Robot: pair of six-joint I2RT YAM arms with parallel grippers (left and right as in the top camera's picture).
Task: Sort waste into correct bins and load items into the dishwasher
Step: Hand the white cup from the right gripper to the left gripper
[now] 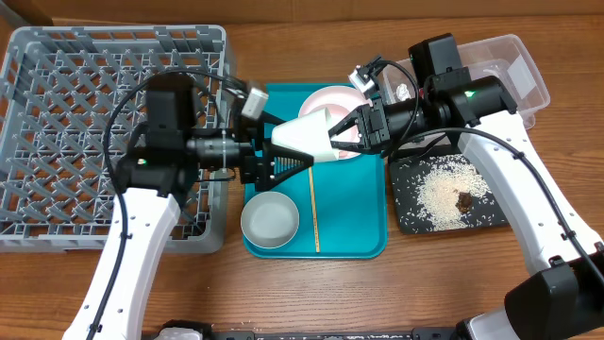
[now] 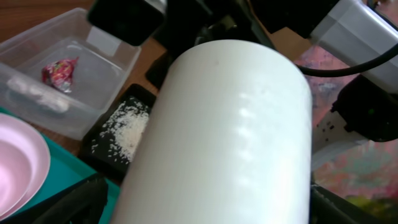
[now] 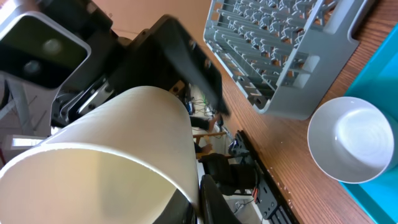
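My left fingers (image 1: pixel 283 161) and my right fingers (image 1: pixel 351 132) meet at the small white cup (image 1: pixel 307 135), which lies on its side in the air over the teal tray (image 1: pixel 363 217). The left pair is closing on the cup's sides near its narrow end. The right pair pinches the wide rim, one finger inside and one outside.

On the tray below sit the pale pink bowl (image 1: pixel 330 99) at the far end and the light grey bowl (image 1: pixel 270 219) at the near end, with the thin wooden stick (image 1: pixel 314 208) lying lengthwise beside it. The grey dish rack (image 1: pixel 57 142) stands on the desk (image 1: pixel 425 283) to my left. To my right the clear tub (image 1: pixel 519 71) holds the red-and-white wrapper (image 2: pixel 59 70) and the white tissue (image 2: pixel 37 96) — just nearer, the black tray (image 1: pixel 406 222) carries rice grains (image 1: pixel 442 194) and the brown scrap (image 1: pixel 464 198).
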